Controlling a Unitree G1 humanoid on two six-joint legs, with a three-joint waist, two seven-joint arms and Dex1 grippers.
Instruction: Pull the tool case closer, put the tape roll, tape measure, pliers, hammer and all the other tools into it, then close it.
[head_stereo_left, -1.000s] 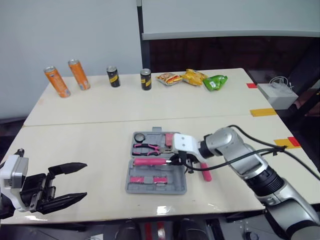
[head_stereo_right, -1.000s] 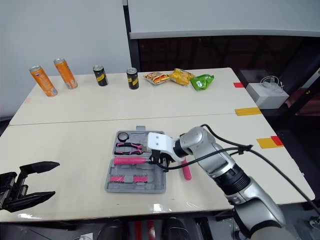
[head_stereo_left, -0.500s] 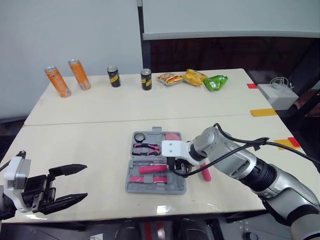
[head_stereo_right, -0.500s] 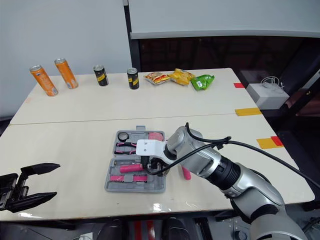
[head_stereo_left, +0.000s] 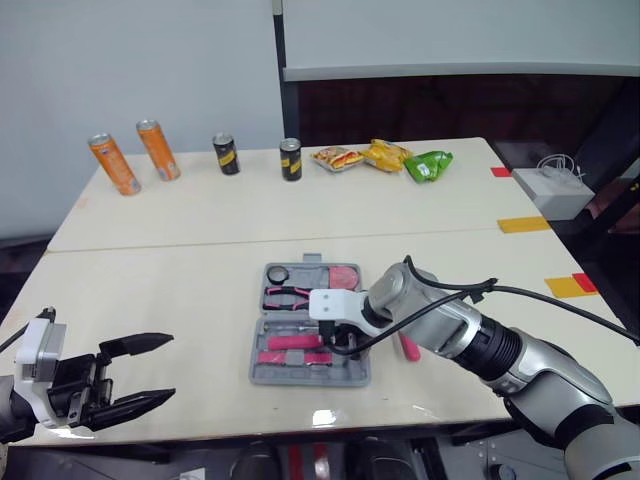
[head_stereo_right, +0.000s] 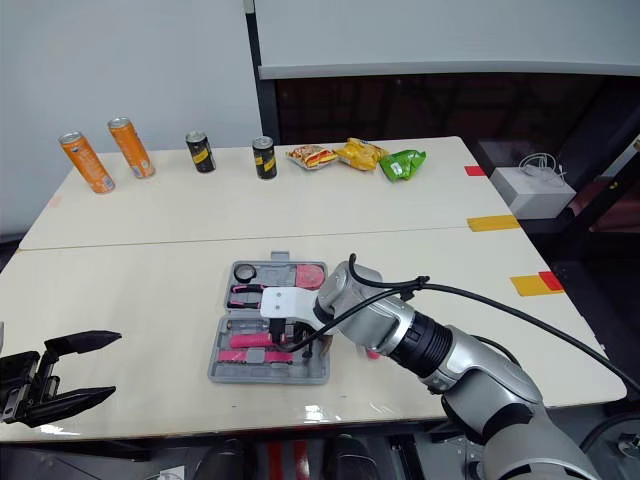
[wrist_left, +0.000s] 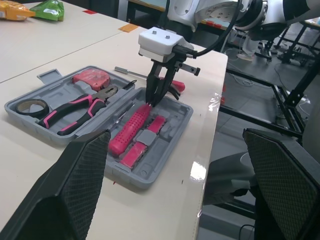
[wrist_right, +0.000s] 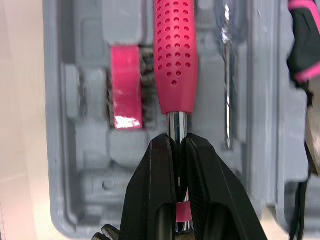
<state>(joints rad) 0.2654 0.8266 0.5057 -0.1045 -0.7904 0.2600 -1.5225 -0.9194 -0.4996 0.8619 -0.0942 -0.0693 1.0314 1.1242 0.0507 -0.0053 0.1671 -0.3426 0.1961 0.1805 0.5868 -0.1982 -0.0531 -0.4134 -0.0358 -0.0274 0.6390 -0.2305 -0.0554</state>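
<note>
The right gripper (wrist_right: 176, 142) has carried the pink-handled tool (wrist_right: 175, 55) leftward into the near half of the tool case (head_stereo_left: 300, 375), its fingers clamped on the metal shank. The left gripper (head_stereo_left: 168, 366) hovers wide open at the tabletop's (head_stereo_left: 180, 290) near-left edge.

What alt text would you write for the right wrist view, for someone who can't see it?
The right gripper, with its two black fingers shut, clamps the metal shaft of a pink-handled tool lying in the open grey tool case. A thin metal tool and a short pink piece lie in slots on either side.
</note>
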